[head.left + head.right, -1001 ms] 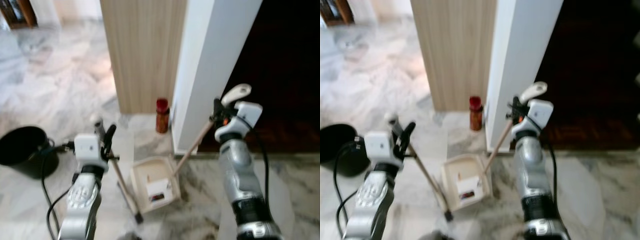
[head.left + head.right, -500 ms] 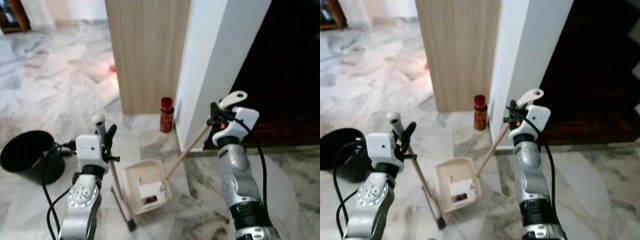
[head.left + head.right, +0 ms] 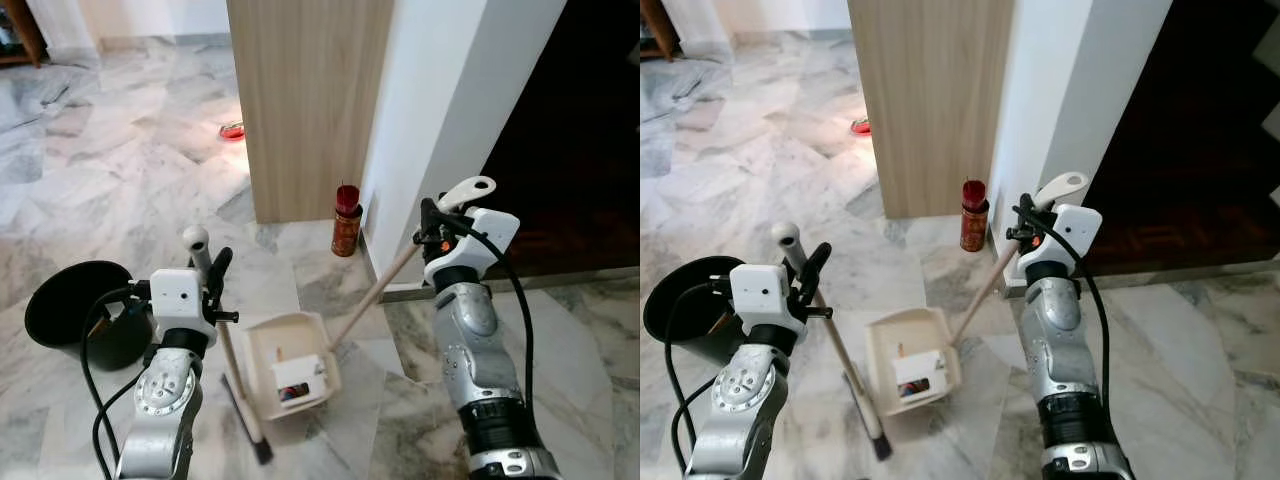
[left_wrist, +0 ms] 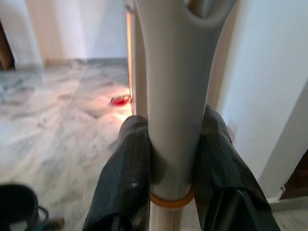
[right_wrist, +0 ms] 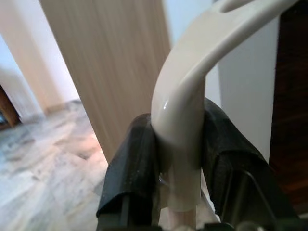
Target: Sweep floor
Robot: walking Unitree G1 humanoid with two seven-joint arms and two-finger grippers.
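L gripper (image 3: pixel 207 275) clenched on broom (image 3: pixel 232 375); R gripper (image 3: pixel 432 222) clenched on dustpan (image 3: pixel 290 365), debris inside. View shifted since 1 s ago: robot moving w/ load, bin (image 3: pixel 75 310) lower left, likely next.

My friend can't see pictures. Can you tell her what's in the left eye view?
A robot holds a broom in its left gripper and a long-handled cream dustpan in its right gripper, over a marble floor. A black bucket sits to its left, a red bottle ahead.
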